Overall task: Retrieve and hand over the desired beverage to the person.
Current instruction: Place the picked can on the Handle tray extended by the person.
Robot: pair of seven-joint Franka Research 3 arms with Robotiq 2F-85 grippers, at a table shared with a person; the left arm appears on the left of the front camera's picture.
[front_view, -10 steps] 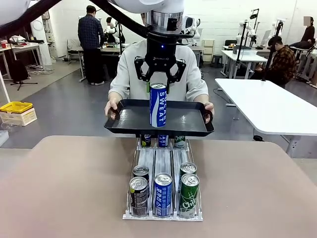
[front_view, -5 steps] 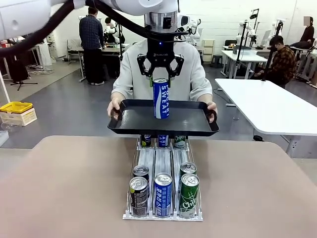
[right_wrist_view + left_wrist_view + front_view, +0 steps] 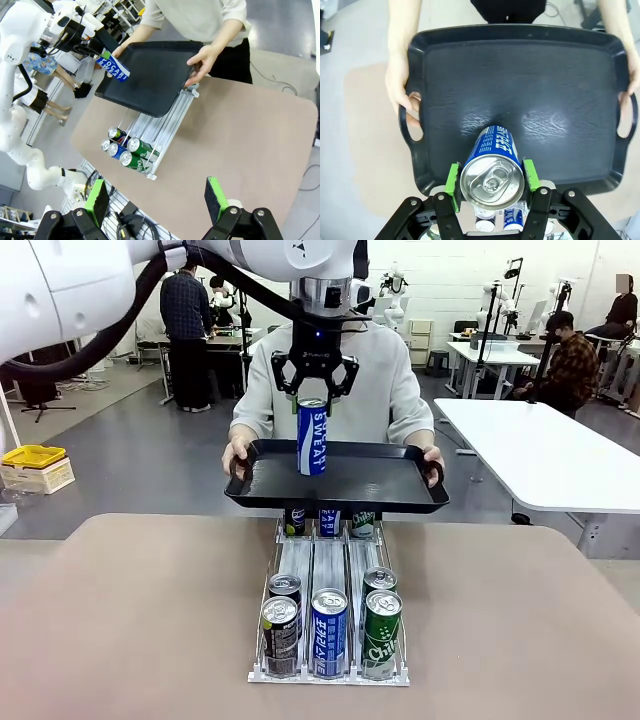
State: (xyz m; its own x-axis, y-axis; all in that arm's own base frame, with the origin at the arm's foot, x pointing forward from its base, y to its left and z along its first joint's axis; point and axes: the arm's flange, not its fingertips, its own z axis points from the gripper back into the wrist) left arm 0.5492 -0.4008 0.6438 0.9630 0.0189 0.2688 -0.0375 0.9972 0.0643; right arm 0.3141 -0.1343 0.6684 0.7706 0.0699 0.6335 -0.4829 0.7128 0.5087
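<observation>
My left gripper is shut on the top of a blue and white can, holding it upright over a black tray. The person in a light grey top holds that tray by both handles above the table's far edge. In the left wrist view, green pads clamp the can over the tray floor; whether the can touches it I cannot tell. My right gripper is open high above the table with nothing between its fingers, looking down on the tray and the can.
A clear three-lane can rack stands mid-table, with black, blue and green cans at its near end and more under the tray. The person's hands grip the tray handles. A white table stands at the right.
My left gripper has carried the can away from me and slightly left over the tray. The person has shifted the tray a little right.
</observation>
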